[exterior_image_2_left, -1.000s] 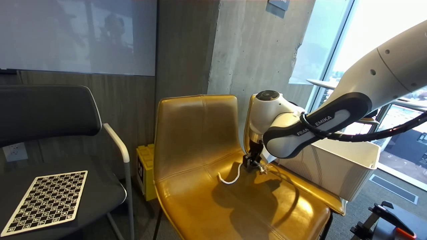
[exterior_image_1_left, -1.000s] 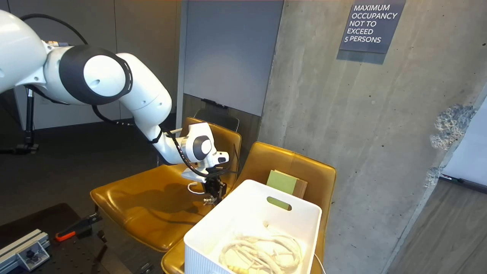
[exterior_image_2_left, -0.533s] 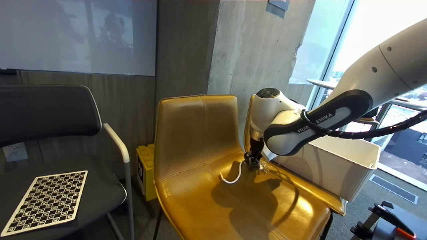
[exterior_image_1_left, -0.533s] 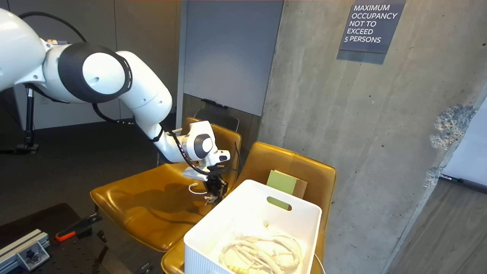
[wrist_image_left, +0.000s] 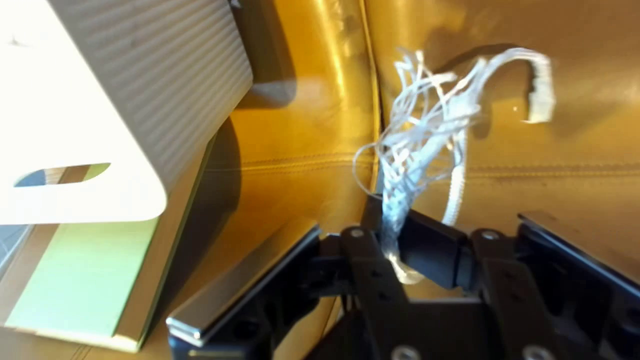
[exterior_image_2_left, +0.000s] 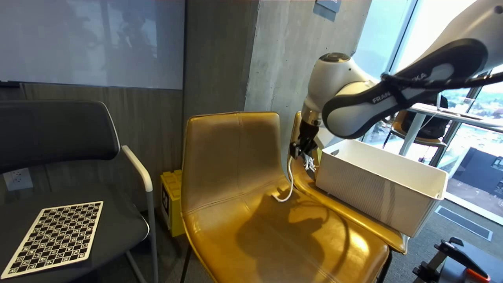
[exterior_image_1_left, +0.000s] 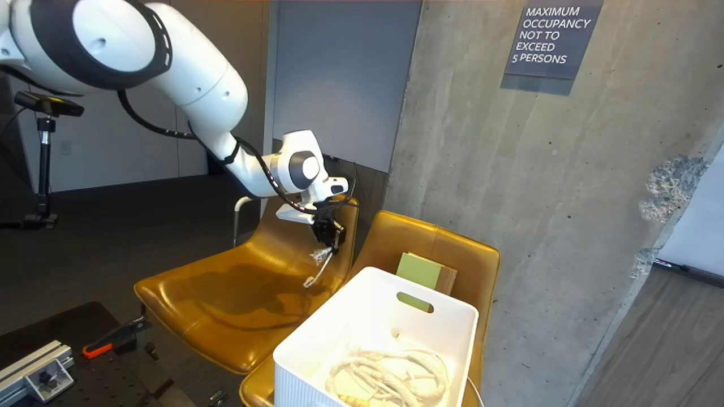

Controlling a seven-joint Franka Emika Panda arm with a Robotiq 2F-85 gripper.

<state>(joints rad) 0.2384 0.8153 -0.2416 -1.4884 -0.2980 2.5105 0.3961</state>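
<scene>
A short white rope (wrist_image_left: 457, 185) with a frayed end is pinched in my gripper (wrist_image_left: 390, 215), which is shut on it. In the wrist view the loose strands fan out beyond the fingertips, and the plain tail curls away to the right. Both exterior views show the gripper (exterior_image_1_left: 335, 247) pointing down above the tan leather chair (exterior_image_2_left: 232, 157), close to its backrest. The rope's tail (exterior_image_2_left: 291, 181) dangles below the jaws; whether its tip touches the seat I cannot tell. Beside the gripper stands a white ribbed bin (exterior_image_2_left: 361, 188), with more pale rope (exterior_image_1_left: 390, 376) coiled inside.
The bin rests on a second tan chair (exterior_image_1_left: 435, 232), and a green book (exterior_image_1_left: 417, 270) leans behind it. A black chair (exterior_image_2_left: 59, 129) bears a checkered board (exterior_image_2_left: 55, 236). A yellow box (exterior_image_2_left: 173, 208) is on the floor. A dark table (exterior_image_1_left: 102, 373) carries clamps.
Over the last half second my gripper has risen from the chair seat, lifting the rope. Its tail, which lay curved beside the gripper, now hangs down. The bin has not moved.
</scene>
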